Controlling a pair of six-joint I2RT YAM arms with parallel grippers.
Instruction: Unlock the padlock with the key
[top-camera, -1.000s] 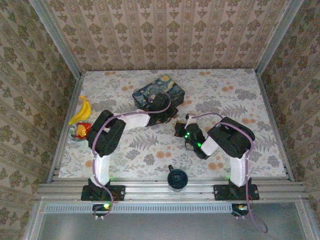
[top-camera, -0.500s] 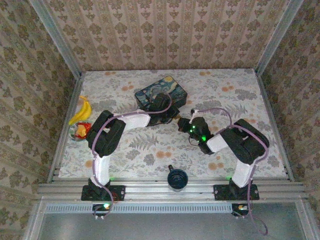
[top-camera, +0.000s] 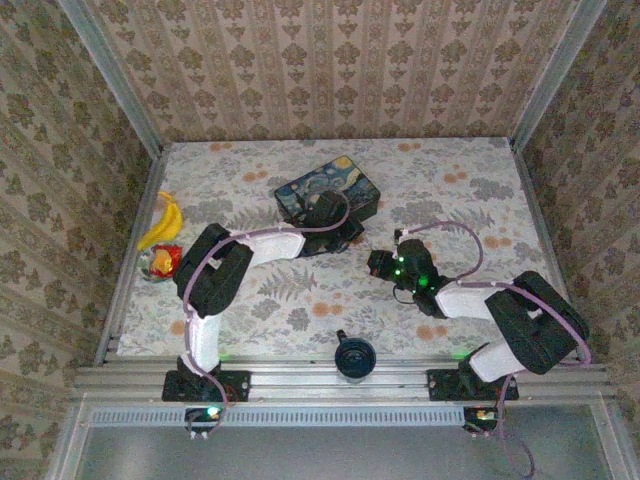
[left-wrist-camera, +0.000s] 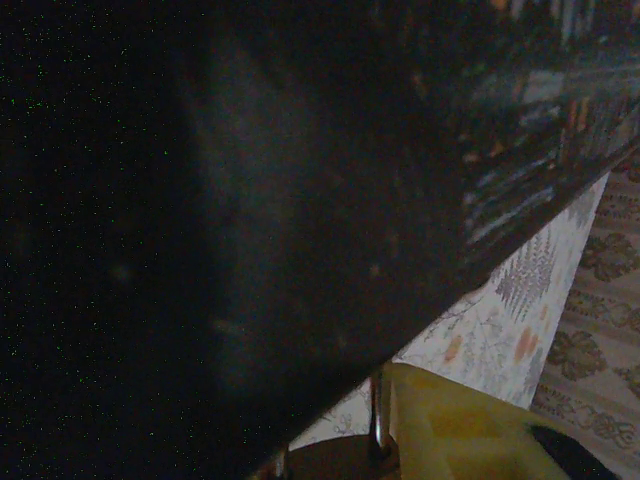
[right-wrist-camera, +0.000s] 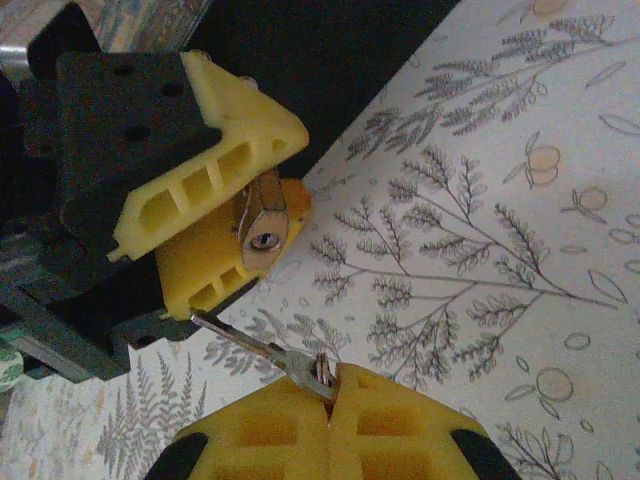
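Padlock (right-wrist-camera: 263, 232) gripped by left end effector (right-wrist-camera: 282, 190); right end effector (right-wrist-camera: 330, 392) holds key (right-wrist-camera: 250, 343)

My tabletop (top-camera: 300, 300) wears a cream cloth printed with grey fern sprigs and small orange fruits. The walls (top-camera: 340, 70) are beige with a repeating tan damask motif. The box (top-camera: 325, 190) is dark blue, painted with pale swirls of sky. The banana (top-camera: 165, 220) is yellow. My left tool (right-wrist-camera: 272, 190) and my right tool (right-wrist-camera: 330, 395) both have bright yellow fingers (right-wrist-camera: 200, 190) on black mounts (right-wrist-camera: 110, 110). The padlock (right-wrist-camera: 263, 232) is brass-brown with a silver shackle (left-wrist-camera: 378, 412). The key (right-wrist-camera: 255, 345) is silver. My arms (top-camera: 215, 270) are black and white, trailed by lilac cables (top-camera: 440, 228).
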